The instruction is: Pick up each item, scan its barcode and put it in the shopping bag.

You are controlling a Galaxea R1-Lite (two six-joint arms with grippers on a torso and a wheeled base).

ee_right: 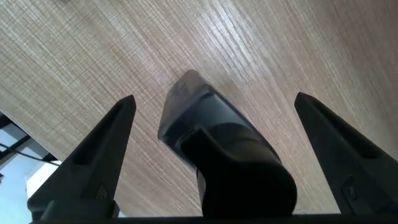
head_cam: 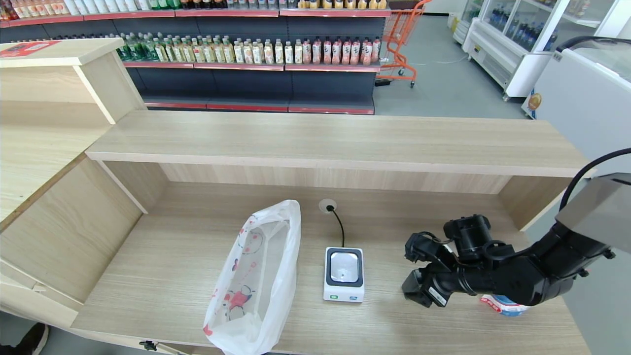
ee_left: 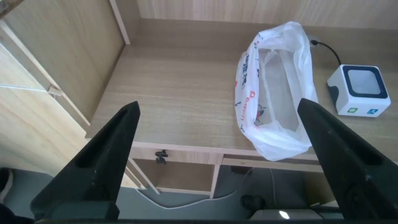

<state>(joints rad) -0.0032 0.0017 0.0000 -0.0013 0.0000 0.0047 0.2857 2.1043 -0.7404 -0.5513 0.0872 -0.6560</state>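
1. Right gripper (head_cam: 411,270) hangs low over the counter (head_cam: 162,276) at the lower right of the head view, pointing towards the scanner; its two fingers (ee_right: 93,168) stand wide apart and grip nothing; a dark rounded part (ee_right: 217,155) sits between them, touching neither, and I cannot tell what it is.
2. Item (head_cam: 508,305), white with blue and red, lies on the counter at the lower right, under the right arm and mostly hidden by it; it is apart from the gripper's fingers.
3. Shopping bag (head_cam: 256,276), thin white plastic with red print, lies at the lower middle with its mouth open; its near end reaches the counter's front edge.
4. Scanner (head_cam: 344,273), a small white box with a dark window, stands just right of the bag, between the bag and the right gripper; a black cable (head_cam: 339,224) runs from it up to a round hole (head_cam: 328,205) in the counter.
5. Left gripper (ee_left: 217,104) hangs above the counter's front edge, on the bag's far side from the scanner; its fingers (ee_left: 106,155) are spread wide with nothing between them.
6. Shelves of bottles (head_cam: 246,49) run along the top; an orange cart (head_cam: 406,34) and white freezers (head_cam: 512,44) stand at the upper right.
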